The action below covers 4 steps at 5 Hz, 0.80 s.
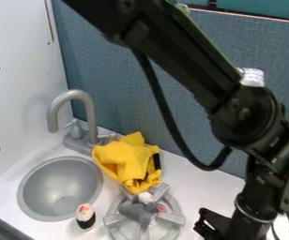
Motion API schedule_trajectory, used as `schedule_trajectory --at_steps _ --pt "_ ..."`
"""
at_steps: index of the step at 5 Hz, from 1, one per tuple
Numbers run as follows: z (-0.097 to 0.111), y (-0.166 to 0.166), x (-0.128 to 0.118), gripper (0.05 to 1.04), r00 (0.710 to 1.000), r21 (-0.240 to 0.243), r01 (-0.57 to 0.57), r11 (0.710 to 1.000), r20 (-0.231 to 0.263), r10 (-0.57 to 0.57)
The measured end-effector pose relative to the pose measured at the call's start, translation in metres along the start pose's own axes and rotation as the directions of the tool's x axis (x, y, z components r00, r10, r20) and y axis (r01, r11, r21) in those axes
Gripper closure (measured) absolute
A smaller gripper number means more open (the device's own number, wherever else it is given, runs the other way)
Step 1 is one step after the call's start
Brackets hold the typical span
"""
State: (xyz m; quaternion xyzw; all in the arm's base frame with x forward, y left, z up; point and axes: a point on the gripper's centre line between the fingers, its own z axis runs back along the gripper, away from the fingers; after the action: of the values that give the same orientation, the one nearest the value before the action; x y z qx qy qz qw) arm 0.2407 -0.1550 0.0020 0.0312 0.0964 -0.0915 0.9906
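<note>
The gripper (215, 226) is low at the lower right, to the right of the stove burner and apart from it. A bunched yellow cloth (127, 158) lies behind the burner, beside the sink's right rim, with a small dark piece against its right side. On the metal burner (170, 229) rests a soft-looking grey object (136, 213), and a small whitish piece (145, 197) sits at its upper end. Something red shows just right of the grey object. A small toy (85, 216) with a white and red top and a black lower part stands between sink and burner.
The round grey sink (26, 192) is at the left, with a curved faucet (89, 112) behind it. A white wall (15, 70) bounds the left, and a blue-grey panel (128, 93) stands at the back. The arm's links and a hanging cable cross the upper right.
</note>
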Motion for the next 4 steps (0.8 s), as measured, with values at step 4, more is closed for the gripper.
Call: schedule_trajectory --at_steps 4 --pt "-0.0084 -0.0105 0.0076 0.222 1.0 0.067 -0.003 0.998 0.008 0.002"
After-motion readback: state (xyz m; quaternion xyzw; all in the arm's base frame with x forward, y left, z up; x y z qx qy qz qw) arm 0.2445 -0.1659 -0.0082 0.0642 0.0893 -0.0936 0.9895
